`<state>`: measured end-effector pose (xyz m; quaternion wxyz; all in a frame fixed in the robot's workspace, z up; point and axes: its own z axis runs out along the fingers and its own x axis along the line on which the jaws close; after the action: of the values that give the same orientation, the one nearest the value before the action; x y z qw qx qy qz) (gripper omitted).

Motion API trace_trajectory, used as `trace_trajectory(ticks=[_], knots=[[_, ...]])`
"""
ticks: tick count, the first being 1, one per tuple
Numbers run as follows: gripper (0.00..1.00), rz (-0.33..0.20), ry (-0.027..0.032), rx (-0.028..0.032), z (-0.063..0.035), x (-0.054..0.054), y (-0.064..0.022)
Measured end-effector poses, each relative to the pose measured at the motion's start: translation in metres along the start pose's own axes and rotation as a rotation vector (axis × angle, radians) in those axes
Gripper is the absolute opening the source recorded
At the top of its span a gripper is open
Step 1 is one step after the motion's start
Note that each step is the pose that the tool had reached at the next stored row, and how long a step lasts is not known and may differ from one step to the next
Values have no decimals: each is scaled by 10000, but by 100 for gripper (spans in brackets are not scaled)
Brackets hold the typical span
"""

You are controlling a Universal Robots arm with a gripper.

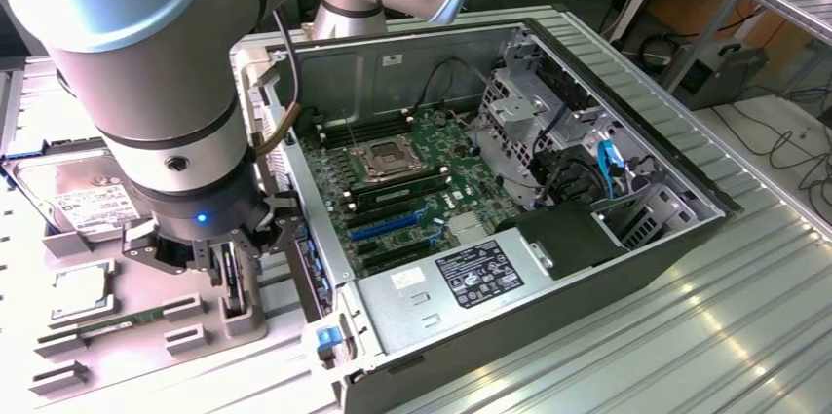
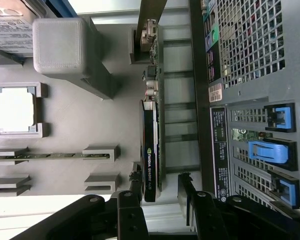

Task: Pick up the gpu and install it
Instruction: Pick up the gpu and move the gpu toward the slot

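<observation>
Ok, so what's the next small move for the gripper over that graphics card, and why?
Probably close the gripper on the gpu. Its jaws stand open with one finger on each side of the card, which stands on edge in the grey holder beside the case. Nothing is gripped yet.

A thick grey robot arm point(image 1: 143, 93) comes down from the exterior view's upper left, its wrist held vertical with a small blue light point(image 1: 199, 218) glowing. The black gripper point(image 1: 224, 273) points straight down, its two fingers point(image 2: 186, 187) spread partway apart.
</observation>
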<state>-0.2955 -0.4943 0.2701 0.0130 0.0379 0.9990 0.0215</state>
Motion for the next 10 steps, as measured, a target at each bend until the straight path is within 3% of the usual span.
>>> trace_trajectory(ticks=[10], knots=[[42, 0, 0, 0, 20, 0, -1]])
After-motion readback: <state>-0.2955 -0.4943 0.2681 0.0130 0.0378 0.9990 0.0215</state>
